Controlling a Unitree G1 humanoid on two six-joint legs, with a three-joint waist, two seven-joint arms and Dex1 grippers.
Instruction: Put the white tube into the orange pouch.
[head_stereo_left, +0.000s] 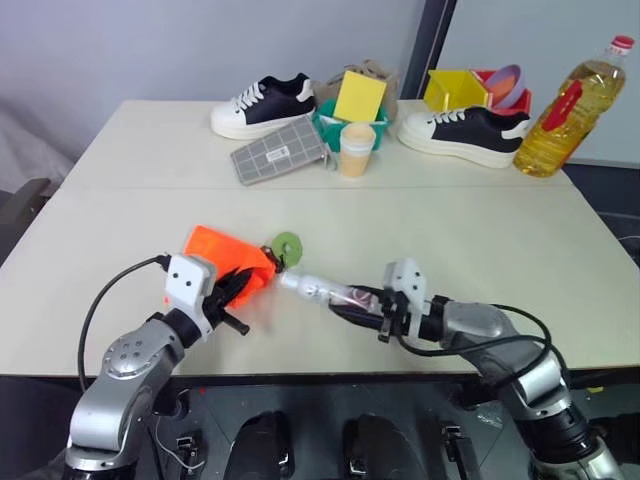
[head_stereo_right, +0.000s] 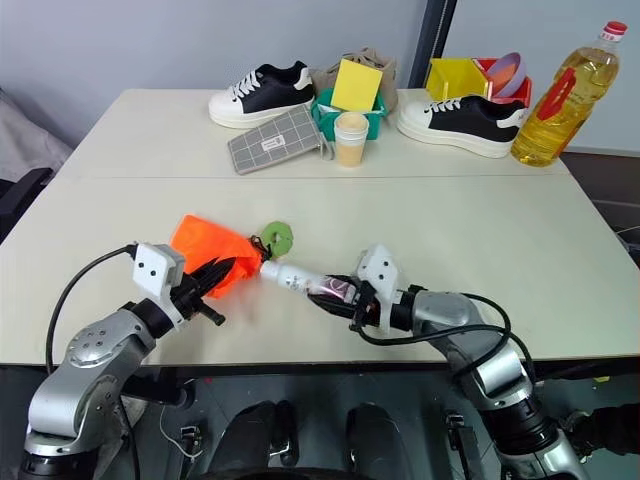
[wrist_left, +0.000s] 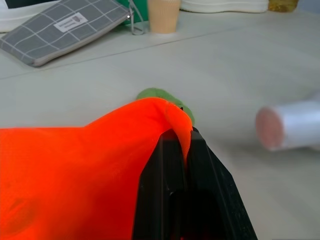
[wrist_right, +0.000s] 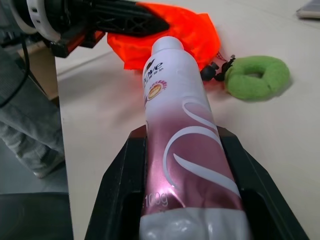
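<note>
The left claw (head_stereo_left: 238, 285) pinches the edge of the orange pouch (head_stereo_left: 222, 250) at the near left of the counter (head_stereo_left: 450, 220). The right claw (head_stereo_left: 348, 303) grips the white tube (head_stereo_left: 318, 290), its cap pointing left, just beside the pouch's mouth.

In the left wrist view the small white squeeze tube (wrist_left: 292, 125) is blurred and cut off by the picture's edge, so only its round capped end shows. The round green disc tag (wrist_left: 161, 96) is mostly hidden behind the bright orange fabric pouch (wrist_left: 75, 175), whose cloth also runs off the frame. In the right wrist view the tube's crimped tail (wrist_right: 192, 227) runs out of frame. On the table, the large yellow oil bottle's (head_stereo_left: 578, 105) label is too small to read.
</note>
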